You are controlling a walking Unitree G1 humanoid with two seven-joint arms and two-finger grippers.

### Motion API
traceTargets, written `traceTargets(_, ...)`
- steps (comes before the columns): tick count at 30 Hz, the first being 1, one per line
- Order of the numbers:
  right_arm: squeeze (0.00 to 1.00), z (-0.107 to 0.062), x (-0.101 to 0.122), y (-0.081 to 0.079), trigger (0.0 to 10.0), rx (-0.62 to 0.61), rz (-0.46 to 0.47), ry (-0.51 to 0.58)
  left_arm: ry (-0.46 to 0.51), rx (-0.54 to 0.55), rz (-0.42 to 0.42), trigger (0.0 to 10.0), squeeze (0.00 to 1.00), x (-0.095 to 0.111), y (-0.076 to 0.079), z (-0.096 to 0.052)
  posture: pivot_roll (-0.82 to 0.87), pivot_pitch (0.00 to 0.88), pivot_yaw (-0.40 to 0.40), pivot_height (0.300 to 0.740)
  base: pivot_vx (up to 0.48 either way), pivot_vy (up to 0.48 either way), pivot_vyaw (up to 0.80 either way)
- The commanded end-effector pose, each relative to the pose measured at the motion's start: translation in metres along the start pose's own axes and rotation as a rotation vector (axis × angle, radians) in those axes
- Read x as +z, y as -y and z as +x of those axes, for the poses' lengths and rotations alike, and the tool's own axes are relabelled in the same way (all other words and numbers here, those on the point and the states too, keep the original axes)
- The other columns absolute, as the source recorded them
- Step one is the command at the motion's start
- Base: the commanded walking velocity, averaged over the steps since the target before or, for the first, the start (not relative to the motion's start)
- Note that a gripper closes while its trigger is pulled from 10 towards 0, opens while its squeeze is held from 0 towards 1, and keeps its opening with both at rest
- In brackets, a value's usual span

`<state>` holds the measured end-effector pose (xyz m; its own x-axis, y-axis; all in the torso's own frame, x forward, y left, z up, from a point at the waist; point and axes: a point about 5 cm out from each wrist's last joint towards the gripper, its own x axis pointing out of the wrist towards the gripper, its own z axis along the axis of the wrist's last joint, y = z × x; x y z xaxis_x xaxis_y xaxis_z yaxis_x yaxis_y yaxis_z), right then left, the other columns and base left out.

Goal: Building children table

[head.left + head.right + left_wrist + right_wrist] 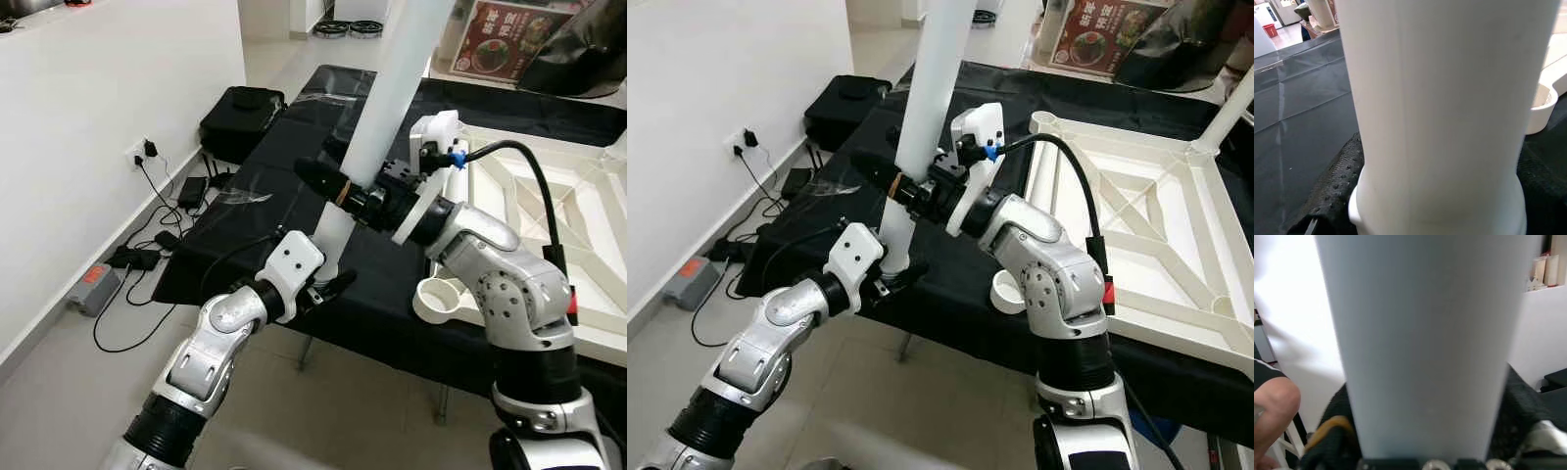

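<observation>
A long white table leg (387,93) stands nearly upright, tilted slightly, over the black-clothed table's front left part. My left gripper (328,279) is shut on its lower end; dotted black pads (1332,186) press the leg (1440,122). Higher up, my right gripper (351,193) is shut on the same leg (1425,347), one finger (1327,431) bearing an orange band. The white tabletop (1136,206) lies upside down to the right, with a round corner socket (441,299) near my right elbow. Another white leg (1232,108) rises from its far corner.
A white wall runs along the left. On the floor beside it lie a black bag (240,117), a power strip with cables (137,257) and a grey-orange box (95,286). A red poster (505,34) stands behind the table. A person's leg (1273,401) is close by.
</observation>
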<state>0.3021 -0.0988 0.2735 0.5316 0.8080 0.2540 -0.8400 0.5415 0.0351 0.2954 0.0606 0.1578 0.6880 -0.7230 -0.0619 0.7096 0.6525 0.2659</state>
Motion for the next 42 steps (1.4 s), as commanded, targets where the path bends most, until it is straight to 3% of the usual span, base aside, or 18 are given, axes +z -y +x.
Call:
traceTargets(1, 0.0, 0.006, -0.007, -0.007, 0.0, 0.025, 0.016, -0.019, 0.039, -0.147, 0.071, 10.0, 0.0, 0.01, 0.024, 0.008, 0.13, 0.057, -0.038, 0.74, 0.0, 0.0, 0.0)
traceTargets(10, 0.0, 0.007, -0.003, -0.005, 0.0, 0.011, 0.014, -0.001, 0.046, -0.139, 0.071, 10.0, 0.0, 0.012, 0.022, 0.008, 0.13, 0.056, -0.037, 0.74, 0.0, 0.0, 0.0)
traceTargets(15, 0.0, 0.005, -0.003, -0.002, 0.0, -0.002, 0.01, 0.0, 0.002, -0.103, 0.022, 10.0, 0.0, 0.006, 0.017, 0.009, 0.12, 0.058, -0.037, 0.74, 0.0, 0.0, 0.0)
traceTargets(16, 0.0, 0.005, -0.003, -0.002, 0.0, -0.004, 0.011, 0.0, 0.003, -0.086, 0.007, 10.0, 1.0, 0.006, 0.015, 0.008, 0.13, 0.058, -0.036, 0.74, 0.0, 0.0, 0.0)
traceTargets(24, 0.0, 0.004, -0.003, -0.001, 0.0, -0.009, 0.017, 0.003, -0.019, -0.035, 0.051, 10.0, 1.0, 0.003, 0.007, 0.005, 0.13, 0.058, -0.038, 0.74, 0.0, 0.0, 0.0)
traceTargets(25, 0.0, 0.004, -0.003, 0.0, 0.0, -0.012, 0.016, 0.002, -0.017, -0.01, 0.062, 10.0, 0.0, 0.002, 0.004, 0.004, 0.13, 0.059, -0.036, 0.74, 0.0, 0.0, 0.0)
traceTargets(34, 0.0, 0.0, -0.004, 0.017, 0.0, -0.115, -0.033, -0.026, 0.002, 0.11, 0.075, 10.0, 0.0, 0.006, -0.011, 0.001, 0.13, 0.061, -0.039, 0.74, 0.0, 0.0, 0.0)
traceTargets(35, 0.0, -0.004, -0.003, 0.033, 0.0, -0.212, -0.061, -0.035, 0.018, 0.185, 0.1, 10.0, 0.0, 0.008, -0.019, -0.003, 0.12, 0.061, -0.037, 0.74, 0.0, 0.0, 0.0)
traceTargets(36, 0.0, -0.004, -0.003, 0.033, 0.0, -0.212, -0.061, -0.035, 0.018, 0.185, 0.1, 10.0, 0.0, 0.008, -0.019, -0.003, 0.12, 0.061, -0.037, 0.74, 0.0, 0.0, 0.0)
traceTargets(38, 0.0, -0.012, 0.0, 0.054, 0.0, -0.338, -0.093, -0.046, 0.046, 0.28, 0.13, 10.0, 0.0, 0.012, -0.028, -0.008, 0.12, 0.057, -0.039, 0.74, 0.0, 0.0, 0.0)
traceTargets(40, 0.0, -0.025, 0.006, 0.073, 0.0, -0.412, -0.121, -0.05, 0.07, 0.328, 0.137, 10.0, 0.0, 0.016, -0.03, -0.013, 0.13, 0.061, -0.041, 0.74, 0.0, 0.0, 0.0)
traceTargets(42, 0.0, -0.032, 0.009, 0.081, 0.0, -0.437, -0.135, -0.05, 0.079, 0.342, 0.138, 10.0, 0.0, 0.018, -0.029, -0.015, 0.13, 0.061, -0.041, 0.74, 0.0, 0.0, 0.0)
